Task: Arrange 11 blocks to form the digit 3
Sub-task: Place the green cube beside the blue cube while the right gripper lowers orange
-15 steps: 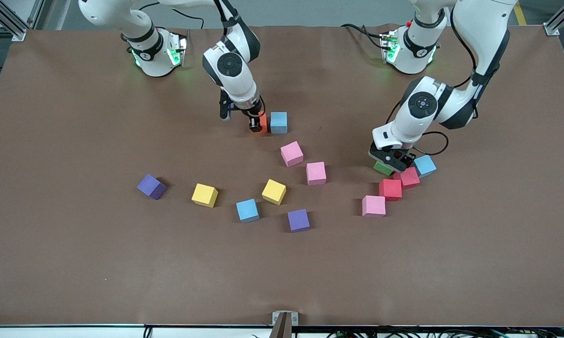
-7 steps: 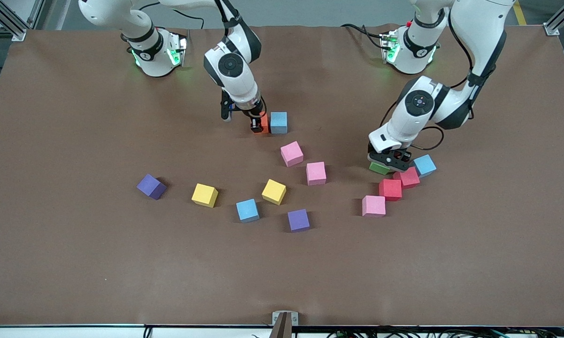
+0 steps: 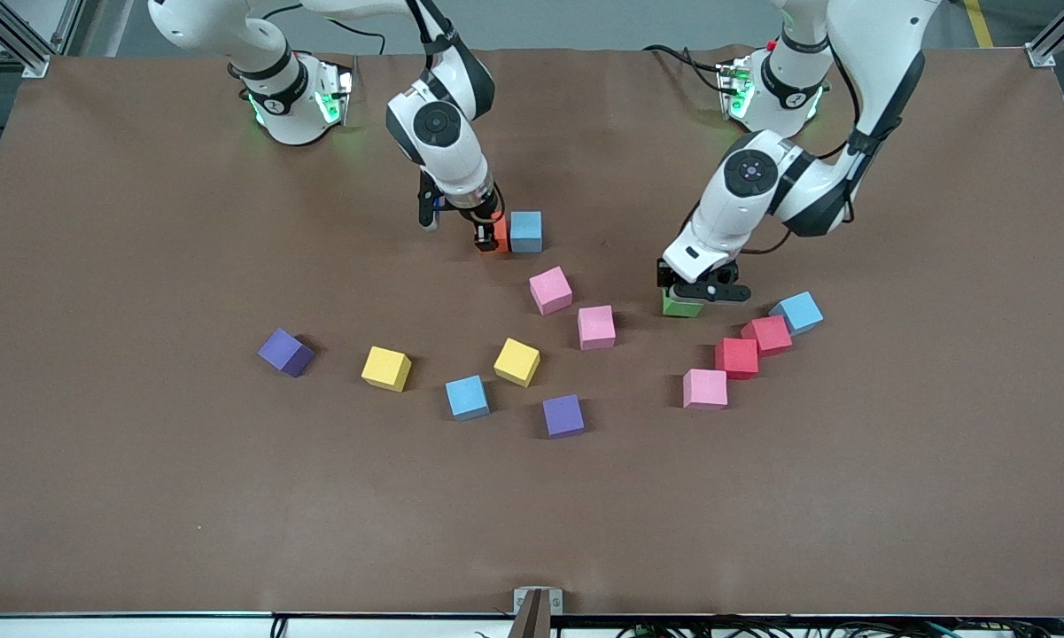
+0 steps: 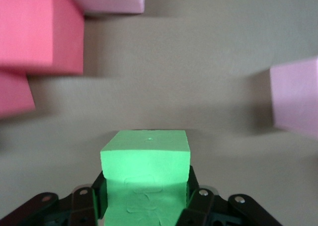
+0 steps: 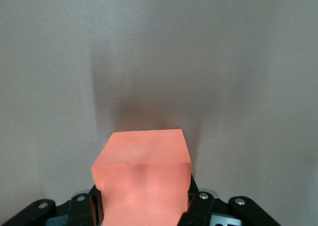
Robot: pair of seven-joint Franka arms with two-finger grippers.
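While both arms are busy at once, each end effector has a cube clamped between its fingers. Left end effector [image 3: 684,297] grips the green block [image 3: 680,307], seen square in the left wrist view [image 4: 145,156], low over bare desk [image 3: 142,496]. Right end effector [image 3: 487,232] grips the orange block [image 3: 498,232], touching or all but touching a blue block [image 3: 525,231] on its three o'clock side as the front camera sees it. That pair looks like the start of the figure; no digit stands yet.

Loose blocks, clock bearings taken from the green block in the front view:
- two pink blocks [image 3: 550,290] [image 3: 596,326] toward nine o'clock
- two red blocks [image 3: 767,334] [image 3: 737,356], a blue block [image 3: 797,312] and a pink block [image 3: 704,388] between three and five o'clock
- two yellow [image 3: 517,361] [image 3: 385,368], a blue [image 3: 467,396] and two purple [image 3: 563,415] [image 3: 285,352] toward eight o'clock

Judgement on the step in hand: the green block is probably headed for the orange-blue pair.
- Carry it high enough to pass over the pink blocks on the way.
- Keep its faces parallel to the blue block's before lowering.
- Come straight down, flush, without shoving the foam neighbours.
- The right arm should release and clear off first, or the two wrists may crowd each other.
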